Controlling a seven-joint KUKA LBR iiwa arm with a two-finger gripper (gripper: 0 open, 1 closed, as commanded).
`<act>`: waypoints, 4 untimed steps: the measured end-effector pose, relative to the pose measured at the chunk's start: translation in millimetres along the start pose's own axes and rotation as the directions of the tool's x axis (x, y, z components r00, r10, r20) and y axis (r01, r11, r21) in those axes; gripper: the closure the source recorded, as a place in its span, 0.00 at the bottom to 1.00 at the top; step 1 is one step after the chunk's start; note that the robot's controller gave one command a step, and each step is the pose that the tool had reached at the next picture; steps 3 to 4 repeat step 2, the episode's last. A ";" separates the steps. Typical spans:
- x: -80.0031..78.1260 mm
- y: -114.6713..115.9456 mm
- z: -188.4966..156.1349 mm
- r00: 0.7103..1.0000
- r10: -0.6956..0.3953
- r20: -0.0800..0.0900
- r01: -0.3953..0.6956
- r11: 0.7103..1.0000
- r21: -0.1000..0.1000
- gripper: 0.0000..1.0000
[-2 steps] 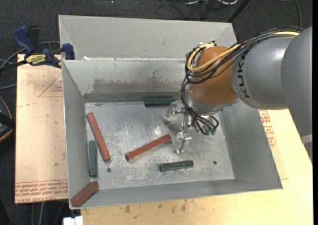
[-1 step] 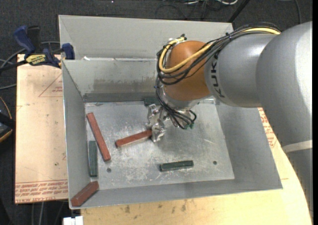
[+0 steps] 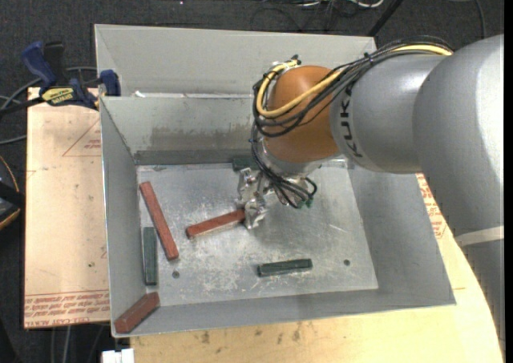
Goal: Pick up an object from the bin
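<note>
My gripper hangs low over the middle of the bin floor, under the orange wrist cover. Its metal fingertips sit right at the right end of a reddish-brown flat stick that lies slanted on the floor. The tips look close together at that end of the stick, but whether they clamp it is not clear. A dark green short bar lies in front of the gripper, nearer the bin's front wall.
A longer reddish-brown stick and a dark green bar lie along the left side. Another brown stick leans in the front left corner. A dark piece rests by the back wall. The arm fills the right.
</note>
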State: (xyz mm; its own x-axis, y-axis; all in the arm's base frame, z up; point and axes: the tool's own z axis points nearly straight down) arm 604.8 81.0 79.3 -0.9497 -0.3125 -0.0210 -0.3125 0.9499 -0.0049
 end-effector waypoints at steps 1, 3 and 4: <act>8.3 13.9 -3.6 0.997 0.083 -0.008 -0.083 0.997 0.000 1.00; -31.6 -8.9 -214.7 0.998 0.067 -0.018 -0.068 0.998 -0.004 1.00; -31.6 -8.9 -214.7 0.998 0.067 -0.018 -0.068 0.998 -0.004 1.00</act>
